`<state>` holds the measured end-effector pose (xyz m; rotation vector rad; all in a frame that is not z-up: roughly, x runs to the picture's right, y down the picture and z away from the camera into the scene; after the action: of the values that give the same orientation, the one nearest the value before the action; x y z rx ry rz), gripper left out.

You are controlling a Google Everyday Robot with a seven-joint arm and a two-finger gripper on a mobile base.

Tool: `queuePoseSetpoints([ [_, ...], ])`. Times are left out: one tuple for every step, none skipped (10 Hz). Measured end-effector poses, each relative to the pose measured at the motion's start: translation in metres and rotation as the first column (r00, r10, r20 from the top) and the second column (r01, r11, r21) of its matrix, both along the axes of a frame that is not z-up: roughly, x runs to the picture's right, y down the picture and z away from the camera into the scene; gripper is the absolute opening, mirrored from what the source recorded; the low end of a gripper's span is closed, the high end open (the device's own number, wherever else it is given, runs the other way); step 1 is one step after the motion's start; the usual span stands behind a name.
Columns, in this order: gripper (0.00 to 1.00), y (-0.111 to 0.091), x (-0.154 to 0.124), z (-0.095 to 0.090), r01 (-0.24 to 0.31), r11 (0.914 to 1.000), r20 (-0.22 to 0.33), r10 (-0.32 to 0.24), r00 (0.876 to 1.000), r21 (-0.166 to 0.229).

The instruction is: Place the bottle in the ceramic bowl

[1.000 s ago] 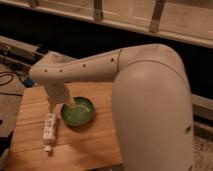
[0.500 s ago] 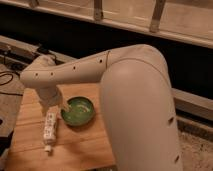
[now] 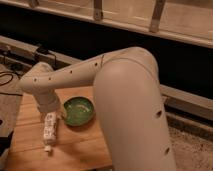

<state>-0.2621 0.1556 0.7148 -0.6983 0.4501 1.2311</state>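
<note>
The white bottle lies on its side on the wooden table, its cap toward the front edge. The green ceramic bowl stands just right of it and holds nothing. My arm reaches in from the right and bends down over the table's left part. The gripper hangs at the bottle's far end, mostly hidden by the wrist.
The table's left edge and front edge are close to the bottle. Black cables lie on the floor at the left. A dark wall with a metal rail runs behind.
The arm has swung left and down, bringing the gripper from over the bowl's left side to the bottle's far end. Bottle and bowl have not moved.
</note>
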Motion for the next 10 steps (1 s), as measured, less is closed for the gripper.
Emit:
queuePoseSetpoints([
  [0.65,0.018,-0.005,0.009,0.000,0.9994,0.007,0.001,1.000,-0.033],
  [0.65,0.032,-0.011,0.013,0.000,0.9985,0.017,0.001,1.000,-0.055],
  [0.65,0.045,-0.020,0.014,-0.003,0.9972,0.028,0.005,1.000,-0.075],
  [0.65,0.055,-0.031,0.014,-0.003,0.9958,0.041,0.007,0.999,-0.092],
  [0.65,0.059,-0.040,0.011,-0.006,0.9952,0.050,0.011,0.999,-0.098],
  [0.65,0.062,-0.057,0.006,-0.006,0.9950,0.059,0.012,0.998,-0.100],
  [0.65,0.066,-0.071,0.003,-0.007,0.9954,0.064,0.013,0.998,-0.096],
  [0.65,0.067,-0.078,0.000,-0.011,0.9954,0.072,0.018,0.997,-0.095],
  [0.65,0.066,-0.072,0.003,-0.009,0.9955,0.060,0.015,0.998,-0.094],
  [0.65,0.066,-0.072,0.003,-0.009,0.9955,0.060,0.014,0.998,-0.094],
])
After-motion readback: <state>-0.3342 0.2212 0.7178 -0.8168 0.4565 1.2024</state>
